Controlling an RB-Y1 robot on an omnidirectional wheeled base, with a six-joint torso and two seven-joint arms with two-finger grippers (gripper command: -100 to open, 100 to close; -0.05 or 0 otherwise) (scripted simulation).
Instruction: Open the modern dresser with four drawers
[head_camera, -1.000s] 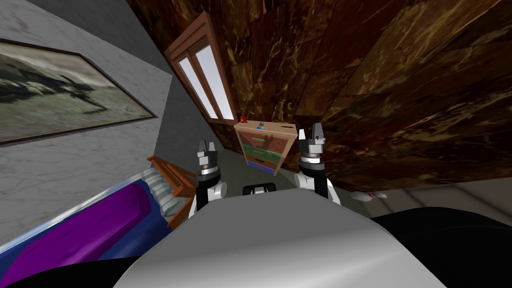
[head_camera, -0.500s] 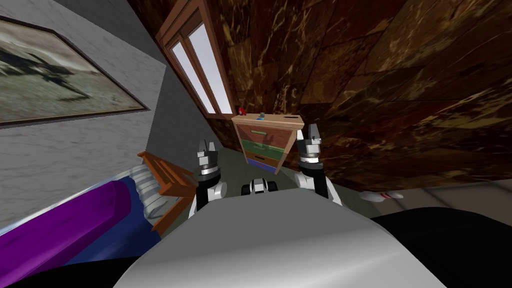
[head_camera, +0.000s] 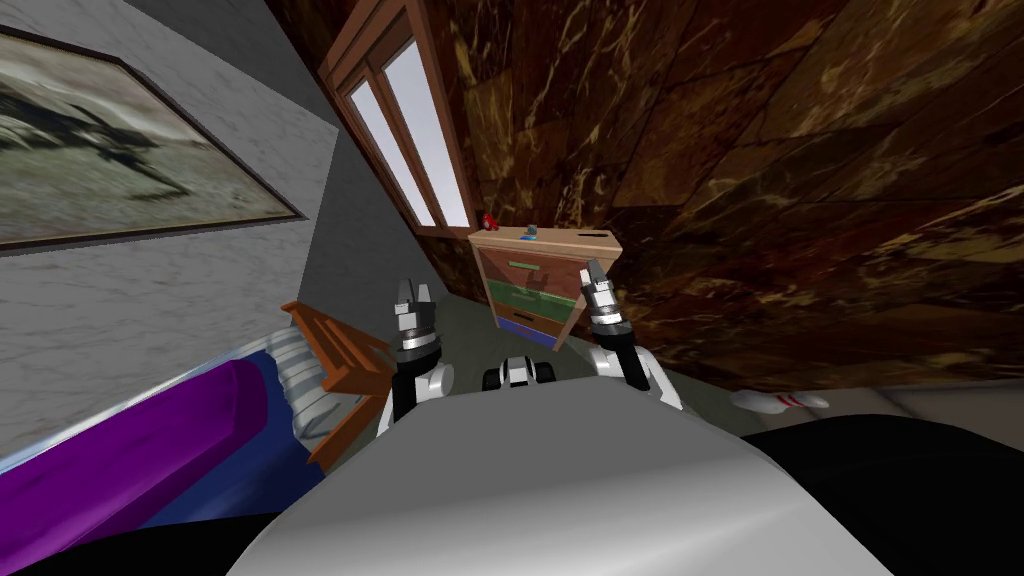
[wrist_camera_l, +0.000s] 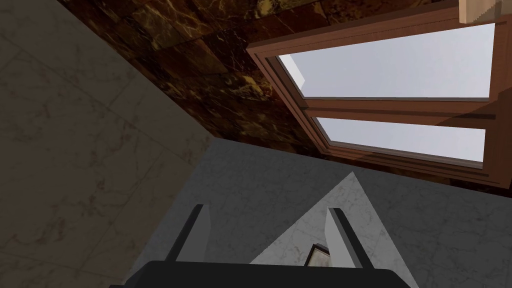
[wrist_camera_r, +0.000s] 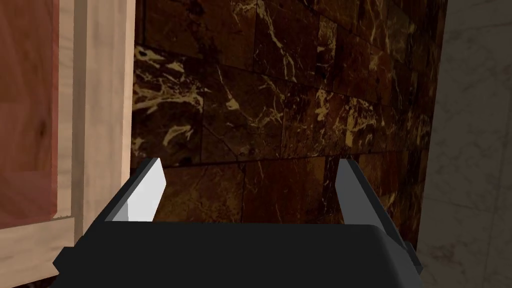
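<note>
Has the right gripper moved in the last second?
Yes. The right gripper swung left toward the dresser: it stood apart from the dresser's right edge before and now overlaps that edge in the head view.

The right gripper (head_camera: 592, 272) covers part of the right edge of the dresser (head_camera: 528, 290) in the head view; the right wrist view cuts the dresser off at the picture's edge; a red thing (head_camera: 487, 220) at its top's back left corner and a blue thing (head_camera: 531, 232) nearer the front edge are too small to identify.
</note>
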